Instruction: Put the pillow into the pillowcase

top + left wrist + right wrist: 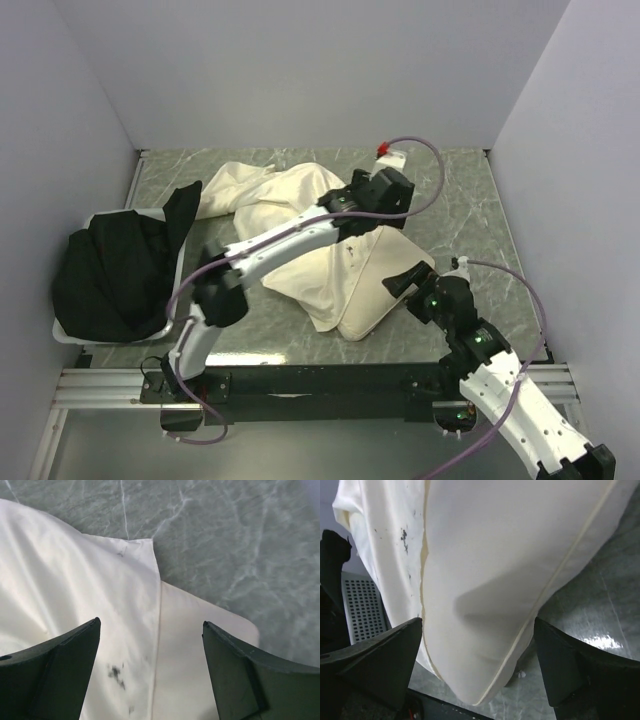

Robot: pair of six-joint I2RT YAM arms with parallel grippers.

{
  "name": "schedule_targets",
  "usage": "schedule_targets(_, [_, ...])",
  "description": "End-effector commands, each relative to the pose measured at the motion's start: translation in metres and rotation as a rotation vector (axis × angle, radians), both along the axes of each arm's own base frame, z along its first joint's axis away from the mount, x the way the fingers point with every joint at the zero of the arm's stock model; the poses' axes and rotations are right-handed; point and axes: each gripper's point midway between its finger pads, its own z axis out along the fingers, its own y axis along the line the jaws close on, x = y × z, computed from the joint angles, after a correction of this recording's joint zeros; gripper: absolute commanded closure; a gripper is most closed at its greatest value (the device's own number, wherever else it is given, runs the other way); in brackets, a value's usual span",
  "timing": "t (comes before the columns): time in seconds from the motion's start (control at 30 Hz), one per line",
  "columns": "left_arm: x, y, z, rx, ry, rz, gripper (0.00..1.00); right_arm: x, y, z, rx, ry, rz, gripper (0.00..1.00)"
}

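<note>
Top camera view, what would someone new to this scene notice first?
A plump cream pillow lies in the middle, one end sticking out of a thin wrinkly cream pillowcase that trails toward the back. Over it hang the left gripper and right gripper, both open and holding nothing. At the left edge, a black cloth heap fills a white tray.

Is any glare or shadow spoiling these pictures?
Right wrist view: glare on the table, a soft shadow on the pillow. Left wrist view: the pillowcase looks nearly washed out. Top view: glare at the table's front edge, and the left arm is blurred.
</note>
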Motion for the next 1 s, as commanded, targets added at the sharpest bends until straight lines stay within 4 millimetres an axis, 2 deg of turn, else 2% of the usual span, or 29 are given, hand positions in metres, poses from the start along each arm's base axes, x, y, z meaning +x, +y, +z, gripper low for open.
schedule_targets(0.0, [0.021,-0.004,-0.046,0.210,0.026,-0.054,0.13,-0.003,-0.022,0.002,-0.021,0.039,-0.118,0.00])
schedule_targets(0.03, [0.031,-0.003,-0.052,0.214,0.022,-0.041,0.13,-0.002,-0.023,0.001,-0.028,0.044,-0.120,0.00])
schedule_targets(0.07, [0.036,-0.006,-0.066,0.226,0.036,-0.048,0.13,-0.001,-0.025,0.001,-0.034,0.049,-0.125,0.00])
schedule_targets(0.13, [0.045,-0.007,-0.081,0.233,0.023,-0.061,0.12,0.006,-0.029,-0.001,-0.035,0.052,-0.130,0.00])
schedule_targets(0.2, [0.046,-0.010,-0.089,0.230,0.021,-0.090,0.11,0.018,-0.029,0.001,-0.009,0.026,-0.122,0.00])
schedule_targets(0.27, [0.046,-0.010,-0.100,0.241,0.037,-0.096,0.12,0.025,-0.027,-0.008,-0.002,0.056,-0.103,0.02])
schedule_targets(0.3, [0.046,-0.010,-0.104,0.246,0.038,-0.095,0.12,0.034,-0.027,-0.004,0.003,0.034,-0.100,0.03])
schedule_targets(0.33, [0.046,-0.007,-0.112,0.260,0.047,-0.092,0.13,0.036,-0.028,-0.016,-0.010,0.080,-0.101,0.05])
schedule_targets(0.4, [0.049,-0.004,-0.119,0.270,0.051,-0.076,0.18,0.043,-0.025,-0.021,-0.017,0.082,-0.087,0.10])
schedule_targets(0.43, [0.050,-0.002,-0.125,0.279,0.058,-0.071,0.22,0.042,-0.022,-0.032,-0.016,0.118,-0.072,0.22])
schedule_targets(0.47, [0.051,-0.003,-0.127,0.278,0.055,-0.068,0.33,0.042,-0.020,-0.036,-0.009,0.124,-0.061,0.31])
schedule_targets(0.5, [0.052,-0.003,-0.129,0.278,0.059,-0.073,0.39,0.042,-0.019,-0.040,-0.001,0.117,-0.059,0.43])
schedule_targets(0.53, [0.052,-0.004,-0.134,0.282,0.062,-0.077,0.45,0.040,-0.017,-0.045,0.006,0.130,-0.055,0.66])
schedule_targets(0.57, [0.053,-0.006,-0.135,0.282,0.060,-0.084,0.61,0.039,-0.018,-0.048,0.006,0.135,-0.057,0.73])
schedule_targets(0.6, [0.050,-0.011,-0.138,0.274,0.069,-0.109,0.70,0.037,-0.019,-0.052,0.002,0.144,-0.056,0.77])
schedule_targets(0.63, [0.050,-0.013,-0.139,0.270,0.070,-0.122,0.78,0.037,-0.018,-0.052,0.000,0.139,-0.052,0.87])
schedule_targets(0.67, [0.050,-0.016,-0.138,0.264,0.068,-0.136,0.92,0.037,-0.018,-0.050,-0.006,0.130,-0.045,0.91])
schedule_targets(0.7, [0.049,-0.018,-0.138,0.258,0.073,-0.147,0.99,0.041,-0.018,-0.044,-0.006,0.111,-0.043,0.94])
schedule_targets(0.73, [0.047,-0.022,-0.130,0.235,0.073,-0.166,0.99,0.042,-0.017,-0.039,-0.007,0.094,-0.036,1.00])
schedule_targets(0.8, [0.039,-0.030,-0.114,0.197,0.060,-0.201,0.99,0.047,-0.016,-0.026,-0.013,0.063,-0.020,1.00])
schedule_targets(0.83, [0.033,-0.033,-0.090,0.156,0.038,-0.220,0.99,0.048,-0.014,-0.017,-0.013,0.037,-0.008,1.00])
schedule_targets(0.9, [0.016,-0.043,-0.057,0.097,0.007,-0.259,0.99,0.053,-0.011,0.003,-0.014,-0.001,0.019,1.00])
schedule_targets(0.93, [0.006,-0.045,-0.020,0.038,-0.035,-0.278,0.99,0.054,-0.008,0.011,-0.007,-0.010,0.034,1.00])
schedule_targets(0.97, [-0.006,-0.051,0.000,-0.006,-0.048,-0.316,0.99,0.059,-0.004,0.030,0.008,-0.049,0.052,1.00])
